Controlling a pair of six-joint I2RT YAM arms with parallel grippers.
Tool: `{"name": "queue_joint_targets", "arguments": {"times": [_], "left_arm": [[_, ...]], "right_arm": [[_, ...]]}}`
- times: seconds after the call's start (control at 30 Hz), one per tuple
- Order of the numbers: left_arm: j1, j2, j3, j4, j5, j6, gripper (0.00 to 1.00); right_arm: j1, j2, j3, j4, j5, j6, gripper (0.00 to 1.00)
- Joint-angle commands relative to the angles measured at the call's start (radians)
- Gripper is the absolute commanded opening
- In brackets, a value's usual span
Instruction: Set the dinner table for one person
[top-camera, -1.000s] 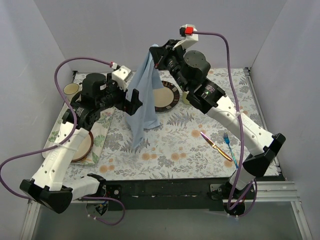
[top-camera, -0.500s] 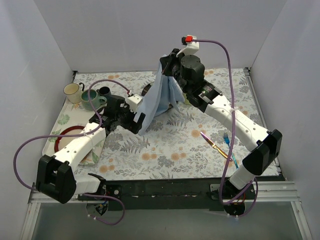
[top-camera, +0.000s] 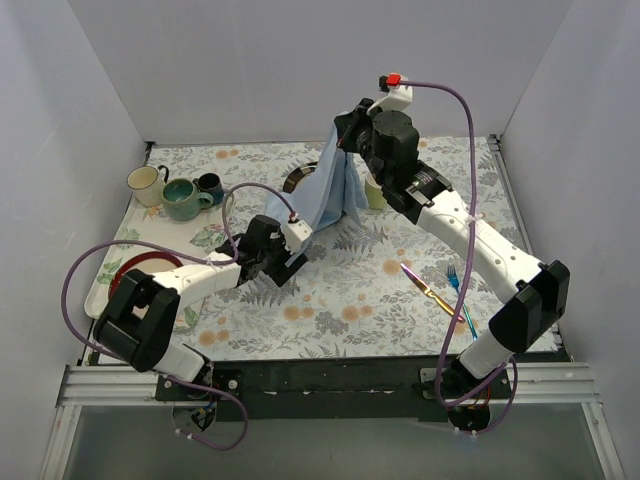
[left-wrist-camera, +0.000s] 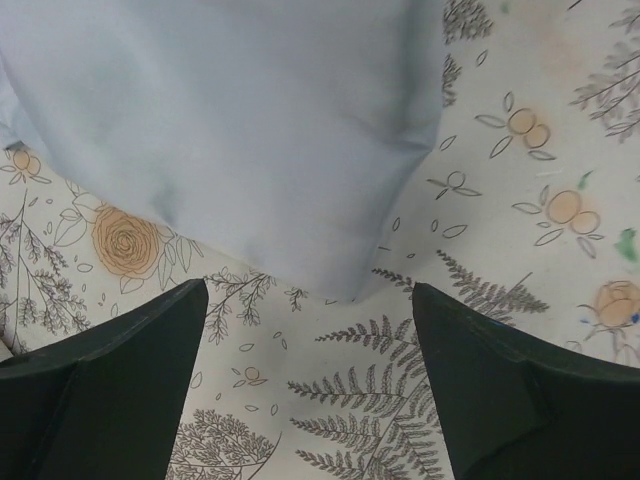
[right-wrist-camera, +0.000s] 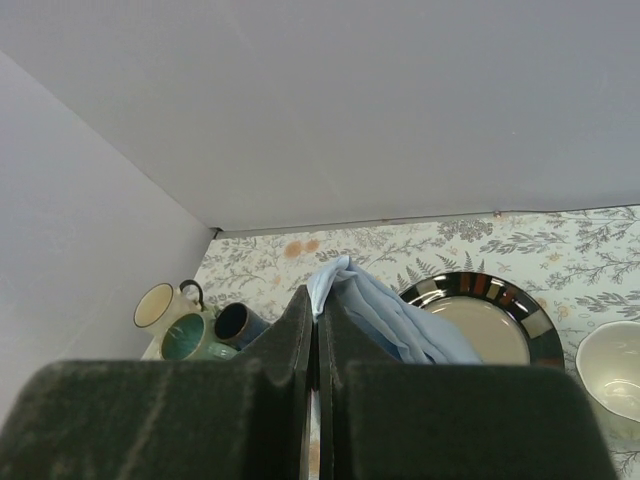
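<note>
My right pincer (right-wrist-camera: 317, 300) is pressed together on a bunched top edge of the plain light-blue cloth mat (top-camera: 325, 195), which hangs from it in a loose drape down to the counter (top-camera: 340, 300), the large flat rectangle in white cloth printed with grey-green ferns and orange flowers that I am meant to set. My left pincer (left-wrist-camera: 305, 320) is spread and empty, low over the counter with the mat's bottom corner just ahead of its fingers. I cannot tell whether that corner touches the print. The main risk, as I judge it, is closing the left pincer short and catching nothing, or catching the patterned covering underneath and rucking it. If the right pincer lets go first, the mat would likely fall in a heap. Just behind the mat sits a round cream plate with a dark striped rim (right-wrist-camera: 490, 325), and touching or nearly touching its right edge is a small pale bowl (top-camera: 375, 192). A sideways pull to spread the fabric could drag over either and shove the bowl.
</note>
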Motion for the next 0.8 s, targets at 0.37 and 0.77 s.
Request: {"name": "queue_joint_targets", "arguments": {"times": [0.37, 0.77], "left_arm": [[0.008, 0.123, 0.007, 0.189, -0.114, -0.006, 0.04], [0.344, -0.179, 0.485, -0.157, -0.176, 0.060, 0.00]], "right_arm": [[-0.050, -0.106, -0.053, 0.072, -0.006, 0.011, 0.01], [-0.080, -0.255, -0.101, 0.091, 0.009, -0.233, 0.01]]}}
